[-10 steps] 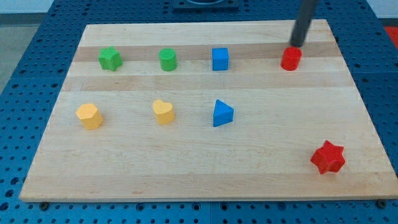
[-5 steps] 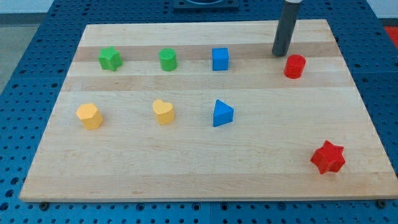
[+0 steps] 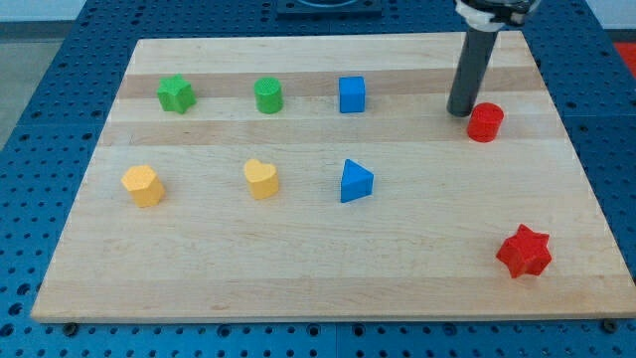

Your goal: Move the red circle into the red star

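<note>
Board: my tip (image 3: 460, 112) (upright) beside red circle (image 3: 485, 122).

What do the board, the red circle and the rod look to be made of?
Board: pale wood, smooth, with visible grain and glued strips of differing tone. Red circle: probably plastic, matte, evenly coloured; possibly painted, the view cannot settle it. Rod: dark, dull, likely metal or plastic; my tip sits just to the view's left of the red circle, touching or nearly so.
</note>
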`<state>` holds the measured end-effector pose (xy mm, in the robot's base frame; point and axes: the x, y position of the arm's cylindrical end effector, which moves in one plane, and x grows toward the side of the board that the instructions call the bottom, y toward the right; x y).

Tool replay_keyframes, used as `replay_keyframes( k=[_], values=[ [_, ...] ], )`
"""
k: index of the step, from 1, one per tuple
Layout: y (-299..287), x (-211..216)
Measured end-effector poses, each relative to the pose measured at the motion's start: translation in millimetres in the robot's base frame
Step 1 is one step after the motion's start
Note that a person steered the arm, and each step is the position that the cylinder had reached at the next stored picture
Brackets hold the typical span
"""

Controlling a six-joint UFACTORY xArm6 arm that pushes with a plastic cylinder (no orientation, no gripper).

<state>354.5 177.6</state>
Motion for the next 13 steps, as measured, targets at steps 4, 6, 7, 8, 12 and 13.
replay_keyframes(
  k=[4, 6, 7, 8, 12, 13],
  values=[
    [41.4, 63.0],
    [48.6, 112.3],
    [62.4, 112.2],
    [81.4, 113.8],
    [70.8, 127.1],
    [58.9, 124.3]
  ],
)
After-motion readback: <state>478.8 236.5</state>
